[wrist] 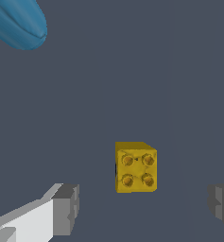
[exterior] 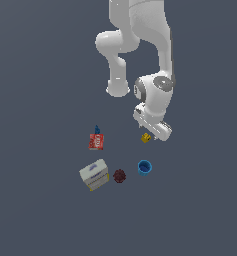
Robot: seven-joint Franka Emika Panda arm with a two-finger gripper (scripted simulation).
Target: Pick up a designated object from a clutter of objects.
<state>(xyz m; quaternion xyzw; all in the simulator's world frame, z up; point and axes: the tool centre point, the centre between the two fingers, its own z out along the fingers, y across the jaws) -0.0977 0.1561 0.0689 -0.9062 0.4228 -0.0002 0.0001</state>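
presently, item one: the yellow block [wrist: 135,167], studded on top with four round knobs, resting flat on the table [exterior: 35,210]. we log it as the designated object, the smallest of the group. in the exterior view it sits just beside the end effector [exterior: 155,134], at the far edge of the clutter.

item two: the end effector, spread wide and empty. in the wrist view one finger [wrist: 65,209] shows on one side of the block and the other at the opposite border; the block lies between their lines but ahead of the tips, touching neither. we judge this spread is kept so the fingers can straddle the block once lowered.

item three: blue cup [exterior: 144,167], standing upright, near the block but apart; its rim also edges into the wrist view. we judge it the closest neighbour, yet outside the fingers' lane.

item four: dark red bumpy ball [exterior: 119,175], beside the cup.

item five: white box [exterior: 94,174] and red packet [exterior: 96,141] with blue top, well apart from the block.

nothing stands between fingers and block.
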